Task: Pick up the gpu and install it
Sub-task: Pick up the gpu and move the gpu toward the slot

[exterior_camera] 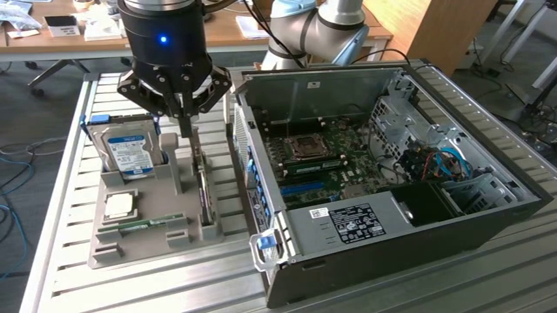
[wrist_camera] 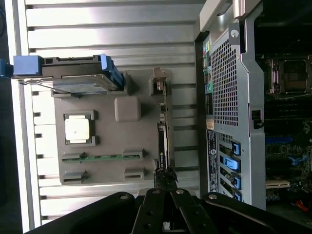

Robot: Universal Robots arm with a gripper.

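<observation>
The gpu point(exterior_camera: 203, 190) is a thin dark card standing on edge in a slot of the grey holder tray point(exterior_camera: 139, 244), on the side nearest the computer case. In the wrist view the gpu point(wrist_camera: 164, 139) appears edge-on, with its metal bracket at the far end. My gripper point(exterior_camera: 186, 130) hangs straight over the card's top edge. Its fingers point(wrist_camera: 157, 195) are shut together above that edge, and the card still sits in its slot. The open computer case point(exterior_camera: 487, 215) lies to the exterior view's right, its motherboard point(exterior_camera: 335, 160) exposed.
The tray also holds a silver hard drive point(exterior_camera: 129, 153) with a blue-white label, a square processor point(exterior_camera: 119, 206) and a green memory stick point(exterior_camera: 139, 225). Everything rests on a slatted metal table point(exterior_camera: 65, 195). The case's rear wall point(wrist_camera: 226, 112) stands close beside the card slot.
</observation>
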